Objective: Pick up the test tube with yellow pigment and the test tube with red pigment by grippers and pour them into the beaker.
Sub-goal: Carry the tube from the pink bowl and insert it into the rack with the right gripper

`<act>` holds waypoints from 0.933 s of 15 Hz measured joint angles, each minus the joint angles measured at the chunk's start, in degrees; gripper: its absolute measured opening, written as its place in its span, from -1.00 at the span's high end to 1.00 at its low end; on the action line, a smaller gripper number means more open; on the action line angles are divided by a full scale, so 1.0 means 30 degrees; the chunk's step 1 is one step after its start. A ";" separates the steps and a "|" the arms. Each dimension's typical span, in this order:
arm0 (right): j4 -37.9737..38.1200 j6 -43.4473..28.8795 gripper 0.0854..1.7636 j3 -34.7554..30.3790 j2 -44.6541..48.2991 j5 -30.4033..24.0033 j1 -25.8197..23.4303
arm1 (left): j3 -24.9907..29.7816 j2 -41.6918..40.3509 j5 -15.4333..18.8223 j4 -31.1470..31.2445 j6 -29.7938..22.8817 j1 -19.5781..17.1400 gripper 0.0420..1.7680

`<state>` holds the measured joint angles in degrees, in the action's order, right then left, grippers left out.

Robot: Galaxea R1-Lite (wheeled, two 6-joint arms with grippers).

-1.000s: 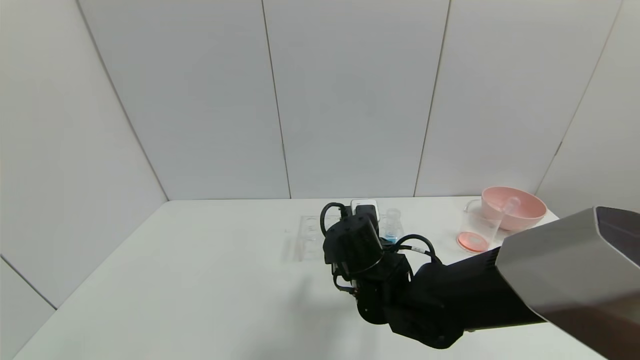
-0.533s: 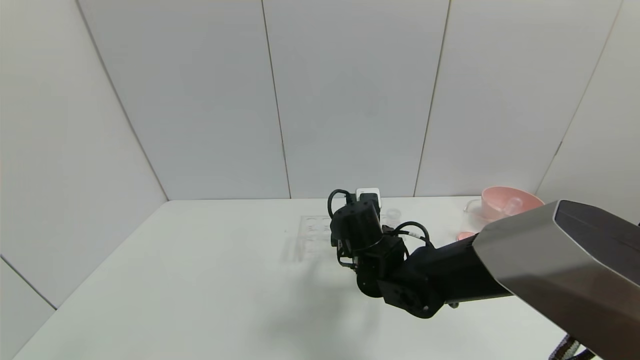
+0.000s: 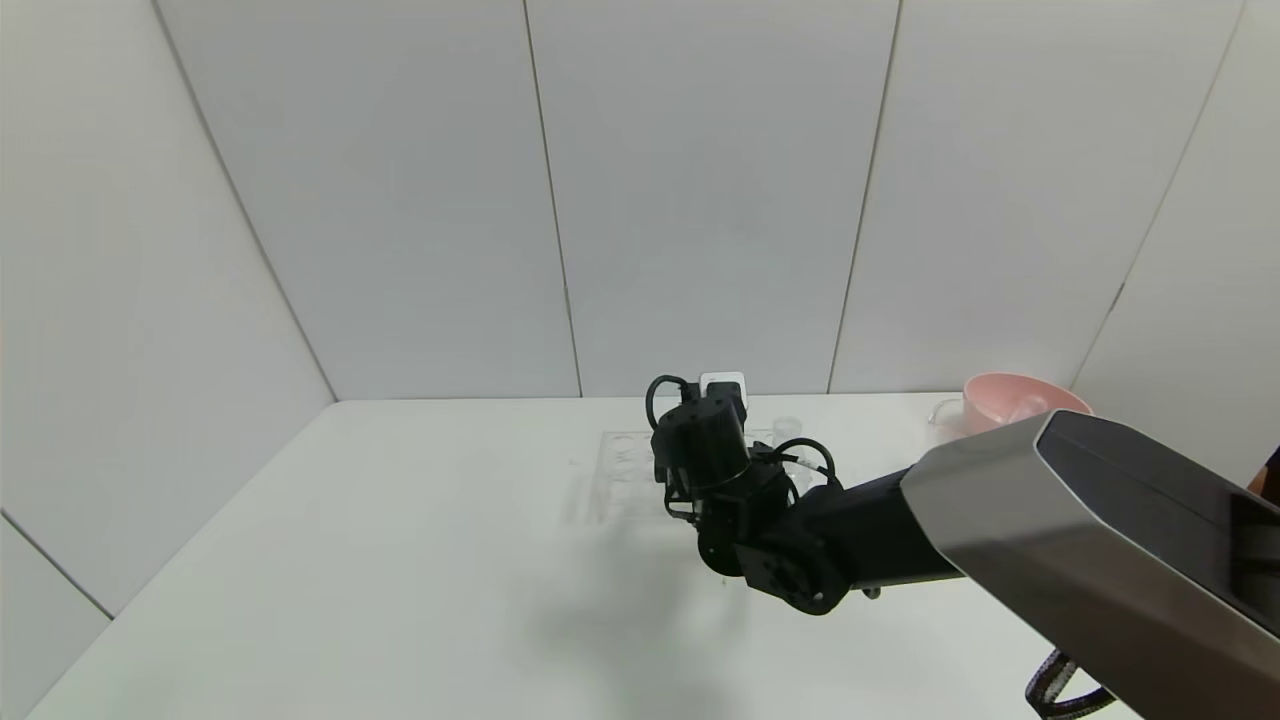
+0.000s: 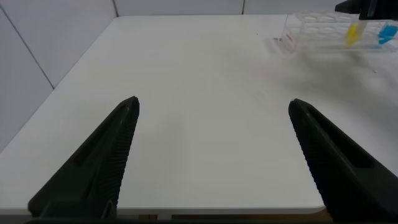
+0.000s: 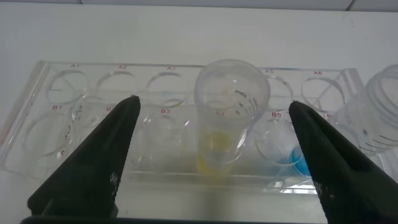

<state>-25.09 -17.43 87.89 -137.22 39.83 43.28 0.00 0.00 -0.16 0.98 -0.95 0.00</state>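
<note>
The test tube with yellow pigment (image 5: 219, 140) stands in the clear rack (image 5: 50, 134), unpoured, centred between the spread, empty fingers of the right gripper (image 5: 214, 165); the left gripper (image 4: 214, 162) idles agape, and the red tube's whereabouts seem hidden.

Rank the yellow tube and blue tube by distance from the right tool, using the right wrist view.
1. Yellow tube: centred in the open right tool.
2. Blue tube: a nearby slot of the rack, off to one side.
</note>
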 joint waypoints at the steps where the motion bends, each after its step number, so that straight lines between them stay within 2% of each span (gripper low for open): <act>1: -0.0028 0.0049 -0.94 0.0138 -0.0146 -0.0004 -0.0057 | 0.0000 0.0000 0.0000 0.0000 0.0000 0.0000 -0.94; 14: -0.0004 0.0122 -0.94 0.0496 -0.0475 -0.0093 -0.0341 | 0.0000 0.0000 0.0000 0.0000 0.0000 0.0000 -0.94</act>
<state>-25.10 -17.07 89.38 -138.64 39.55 42.25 0.00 0.00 -0.16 0.98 -0.95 0.00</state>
